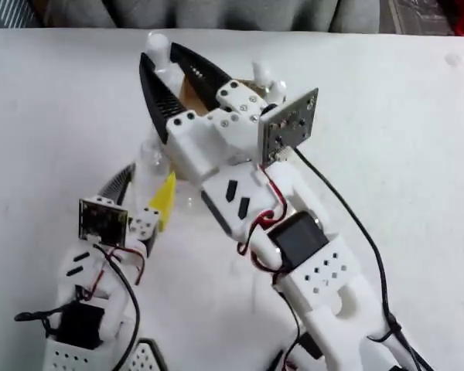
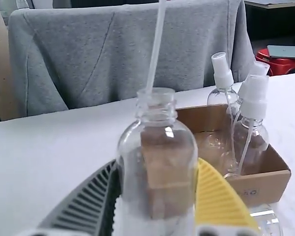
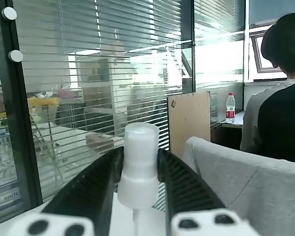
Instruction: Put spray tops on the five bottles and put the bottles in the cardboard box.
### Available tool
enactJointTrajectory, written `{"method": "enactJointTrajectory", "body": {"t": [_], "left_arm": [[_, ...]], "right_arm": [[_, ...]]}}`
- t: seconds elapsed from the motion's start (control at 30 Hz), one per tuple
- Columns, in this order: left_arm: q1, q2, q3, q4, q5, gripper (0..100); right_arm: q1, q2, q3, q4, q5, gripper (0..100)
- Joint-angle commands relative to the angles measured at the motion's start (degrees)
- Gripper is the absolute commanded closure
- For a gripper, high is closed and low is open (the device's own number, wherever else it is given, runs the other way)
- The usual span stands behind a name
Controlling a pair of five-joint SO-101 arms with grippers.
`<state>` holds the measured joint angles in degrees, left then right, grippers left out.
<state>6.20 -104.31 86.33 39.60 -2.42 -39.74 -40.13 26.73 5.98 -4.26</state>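
Two pincers clenched: left pincer grasps the bottle by its body, right pincer pinches the spray top above, dip tube reaching the neck. Bottle likely light, slick; tube bendy, hold the head. Cardboard box beyond left pincer.

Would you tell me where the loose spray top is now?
The spray top sits pinched in the right hand, above the open bottle held by the left hand; its tube reaches down to that bottle's neck.

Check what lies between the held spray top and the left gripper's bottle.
The dip tube of the spray top, reaching the neck of the bottle, in the left wrist view.
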Motion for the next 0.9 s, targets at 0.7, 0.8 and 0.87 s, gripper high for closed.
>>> {"method": "enactJointTrajectory", "body": {"t": [0.7, 0.8, 0.87], "left_arm": [[-0.57, -0.57, -0.26, -1.41, 0.09, 98], [-0.57, -0.57, -0.26, -1.41, 0.09, 98], [-0.57, -0.57, -0.26, -1.41, 0.09, 98]], "right_arm": [[-6.99, 7.87, -17.49, 32.57, 11.52, 98.2], [-6.90, 12.53, -22.51, 38.37, 11.43, 98.2], [-6.90, 14.73, -25.05, 41.10, 11.43, 98.2]]}}
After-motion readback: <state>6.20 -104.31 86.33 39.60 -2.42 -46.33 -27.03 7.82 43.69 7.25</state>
